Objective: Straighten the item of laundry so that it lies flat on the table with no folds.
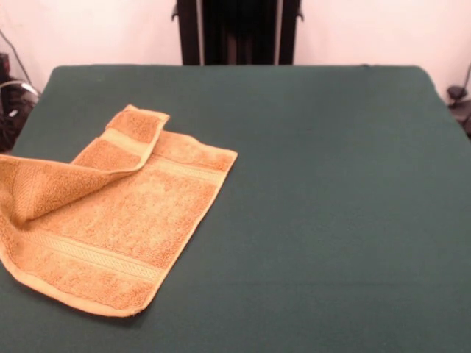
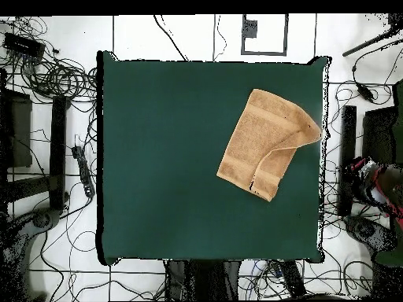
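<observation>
The golden-orange towel [image 1: 118, 220] lies on the left part of the dark green table [image 1: 324, 220] in the front view. One corner is folded over onto the rest, making a raised flap [image 1: 96, 158] with a pale woven band showing. Another pale band runs near the towel's near end. In the overhead view the towel [image 2: 256, 141] lies toward the table's [image 2: 173, 181] upper right, its folded flap [image 2: 285, 145] along the right side. The gripper is out of the front view; only the dark pedestal [image 1: 237, 31] stands at the table's far side.
The towel's left edge reaches the table's left edge in the front view. Cables [image 2: 63, 79] and equipment lie on the floor around the table in the overhead view.
</observation>
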You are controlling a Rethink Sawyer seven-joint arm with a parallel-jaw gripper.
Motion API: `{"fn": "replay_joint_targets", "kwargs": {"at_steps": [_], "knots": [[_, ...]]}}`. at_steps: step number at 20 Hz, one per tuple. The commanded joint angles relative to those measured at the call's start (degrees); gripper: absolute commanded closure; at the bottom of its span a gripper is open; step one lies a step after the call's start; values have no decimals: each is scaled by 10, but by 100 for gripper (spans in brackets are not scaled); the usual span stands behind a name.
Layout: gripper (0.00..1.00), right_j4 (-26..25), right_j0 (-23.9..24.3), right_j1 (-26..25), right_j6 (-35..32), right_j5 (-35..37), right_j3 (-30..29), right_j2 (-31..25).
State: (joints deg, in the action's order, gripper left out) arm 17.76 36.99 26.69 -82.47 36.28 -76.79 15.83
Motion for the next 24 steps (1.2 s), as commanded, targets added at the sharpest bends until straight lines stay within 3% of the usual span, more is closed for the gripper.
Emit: {"fn": "replay_joint_targets", "kwargs": {"at_steps": [1,11,24], "knots": [[0,-45,-13,-12,-83,123,38,23],[0,-42,-8,-14,-96,120,43,11],[0,-18,-19,1,-121,92,-5,-11]]}}
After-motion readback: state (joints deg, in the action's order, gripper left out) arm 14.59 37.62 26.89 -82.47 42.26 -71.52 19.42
